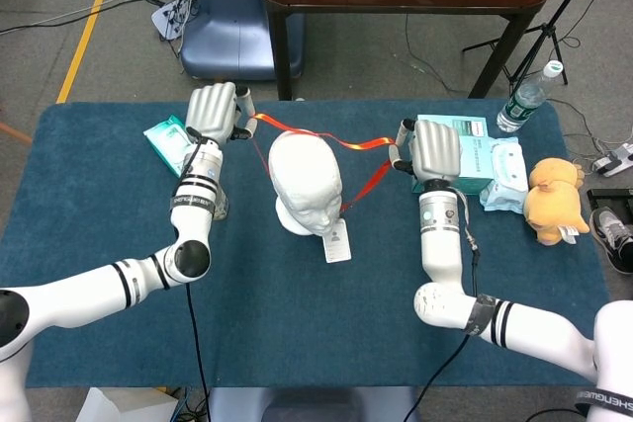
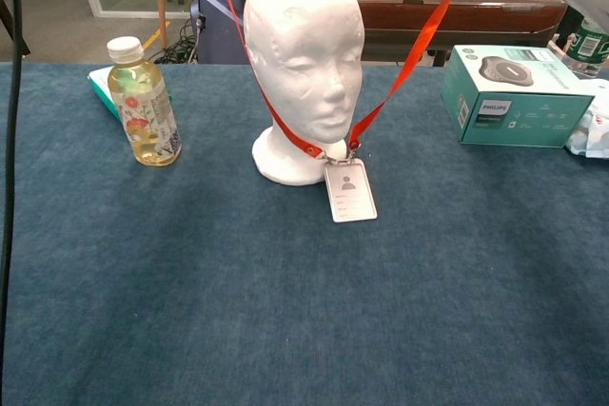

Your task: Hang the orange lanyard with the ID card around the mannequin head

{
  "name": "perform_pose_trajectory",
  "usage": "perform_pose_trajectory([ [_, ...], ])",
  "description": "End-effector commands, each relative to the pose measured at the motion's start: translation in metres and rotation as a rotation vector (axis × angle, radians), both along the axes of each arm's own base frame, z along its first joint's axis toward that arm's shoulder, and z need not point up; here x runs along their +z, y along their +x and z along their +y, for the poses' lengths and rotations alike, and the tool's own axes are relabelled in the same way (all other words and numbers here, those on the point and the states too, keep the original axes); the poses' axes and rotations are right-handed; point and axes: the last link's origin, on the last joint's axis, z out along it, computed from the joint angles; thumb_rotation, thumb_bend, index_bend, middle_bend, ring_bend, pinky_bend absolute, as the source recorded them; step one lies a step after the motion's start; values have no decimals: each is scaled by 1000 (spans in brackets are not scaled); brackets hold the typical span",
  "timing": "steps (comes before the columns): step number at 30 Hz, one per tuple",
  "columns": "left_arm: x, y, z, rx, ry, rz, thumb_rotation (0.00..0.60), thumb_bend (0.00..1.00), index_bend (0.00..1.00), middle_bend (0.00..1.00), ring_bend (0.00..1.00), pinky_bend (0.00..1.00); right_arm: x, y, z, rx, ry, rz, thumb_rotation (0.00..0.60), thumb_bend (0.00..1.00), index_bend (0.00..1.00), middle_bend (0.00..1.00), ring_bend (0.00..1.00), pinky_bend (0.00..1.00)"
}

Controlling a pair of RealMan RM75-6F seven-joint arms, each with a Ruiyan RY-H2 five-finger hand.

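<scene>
At the far left a teal packet (image 1: 166,140) lay on the blue table (image 1: 89,234), with a juice bottle (image 2: 143,102) standing beside it. The left hand (image 1: 213,114) hovered above them, fingers curled, pinching the left end of the orange lanyard (image 1: 336,141). The strap ran from there over the back of the white head (image 1: 305,183), which stood upright mid-table, and on across to the right hand (image 1: 433,151), which gripped the other end with closed fingers. Both runs dropped past the chin to the card (image 2: 349,190), which leaned against the base of the neck. Further right sat a teal box (image 2: 519,94), a wipes pack (image 1: 504,175) and a plush toy (image 1: 551,201).
</scene>
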Motion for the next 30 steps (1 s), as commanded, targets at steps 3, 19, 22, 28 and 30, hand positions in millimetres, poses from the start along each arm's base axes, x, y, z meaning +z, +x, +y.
perform_pose_trajectory([
  [3, -2, -1, 5, 22, 3, 2, 600, 324, 575, 963, 1000, 1000, -1, 4, -5, -1, 2, 11, 600, 390, 605, 985, 941, 1000],
  [19, -16, -3, 12, 60, -22, 73, 600, 325, 456, 949, 1000, 1000, -4, 9, -17, -42, 16, 53, 600, 390, 604, 967, 929, 1000],
  [22, -16, -3, 12, 65, -20, 79, 600, 292, 371, 937, 1000, 1000, -5, 9, -17, -47, 31, 62, 600, 341, 498, 959, 927, 1000],
  [28, -14, -5, 12, 73, -6, 100, 572, 126, 76, 898, 988, 986, -6, 9, -16, -38, 43, 67, 600, 72, 210, 952, 927, 1000],
  [30, -13, -6, 12, 70, -7, 92, 545, 118, 13, 890, 981, 980, -6, 10, -14, -31, 48, 64, 600, 15, 143, 949, 927, 1000],
])
